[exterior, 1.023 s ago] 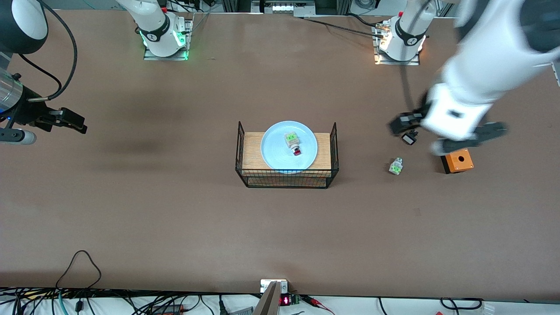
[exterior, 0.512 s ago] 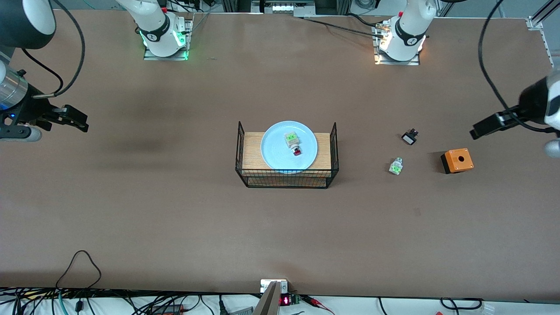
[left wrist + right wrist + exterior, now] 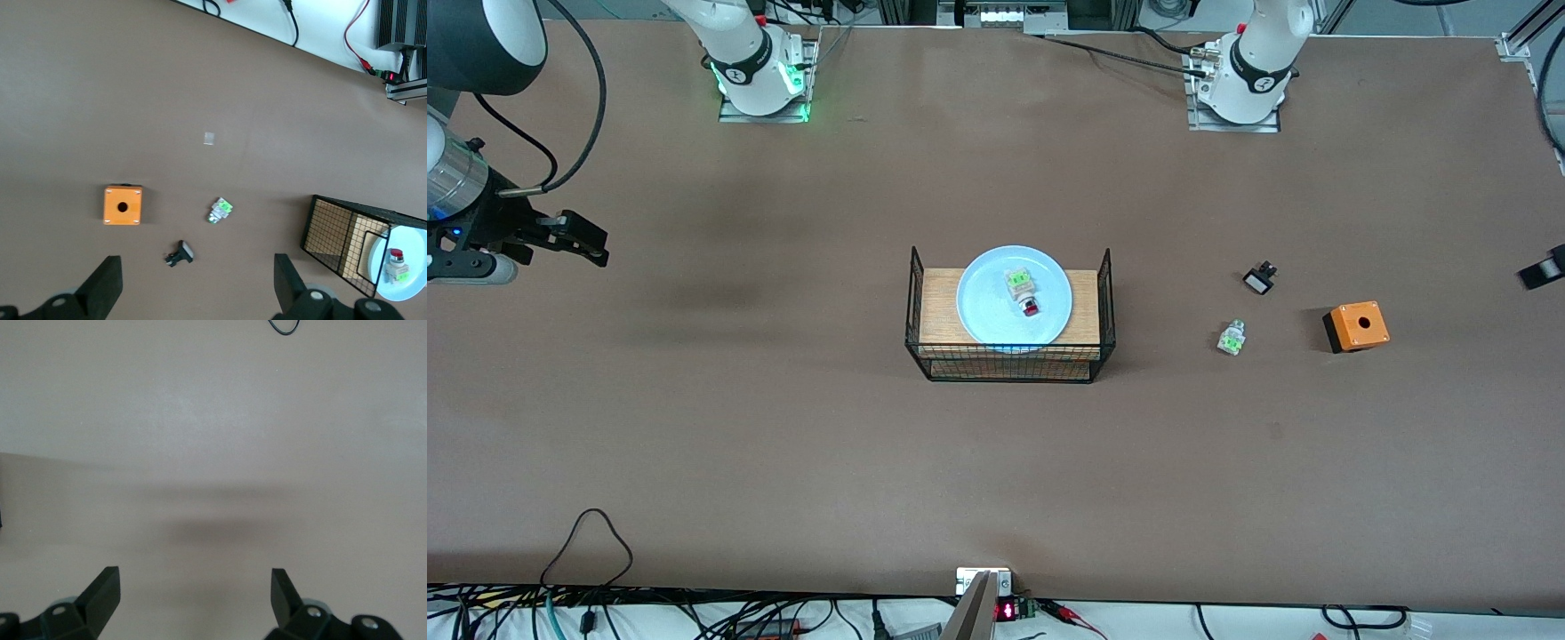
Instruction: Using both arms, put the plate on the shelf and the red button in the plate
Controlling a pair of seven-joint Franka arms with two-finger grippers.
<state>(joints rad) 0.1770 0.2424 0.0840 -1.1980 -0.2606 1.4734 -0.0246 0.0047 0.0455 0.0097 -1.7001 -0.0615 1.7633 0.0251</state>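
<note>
The plate (image 3: 1014, 296) sits on the wooden top of a wire rack (image 3: 1010, 364) at mid-table (image 3: 783, 427). The button (image 3: 1023, 290) lies on the plate, red cap toward the front camera, white-green body away from it.

From the front I see the whole plate. The left wrist view cuts off the plate (image 3: 408, 267) at the frame edge and half hides it with the rack (image 3: 337, 230); there the button (image 3: 397, 264) is small, though its red cap is plain.

Toward the left arm's end of the table lie three loose parts: a capless white-green part (image 3: 1231, 339), a small black part (image 3: 1259, 280) farther from the front camera, and an orange box (image 3: 1356, 326) with a hole in its top. The left wrist view shows all three too: the capless part (image 3: 219, 210), the black part (image 3: 179, 253), the box (image 3: 123, 205). It also shows a pale speck (image 3: 209, 138) on the table; what it is, I cannot make out.

The left claw (image 3: 198, 283) hangs over the left arm's end of the table, fingers (image 3: 103, 288) spread wide and holding nothing. From the front only a dark tip (image 3: 1544, 269) shows at the frame edge.

The right claw (image 3: 195, 595) hangs over bare table at the right arm's end, fingers (image 3: 101, 595) equally wide apart and holding nothing. The front view shows it (image 3: 574, 242) side-on.
</note>
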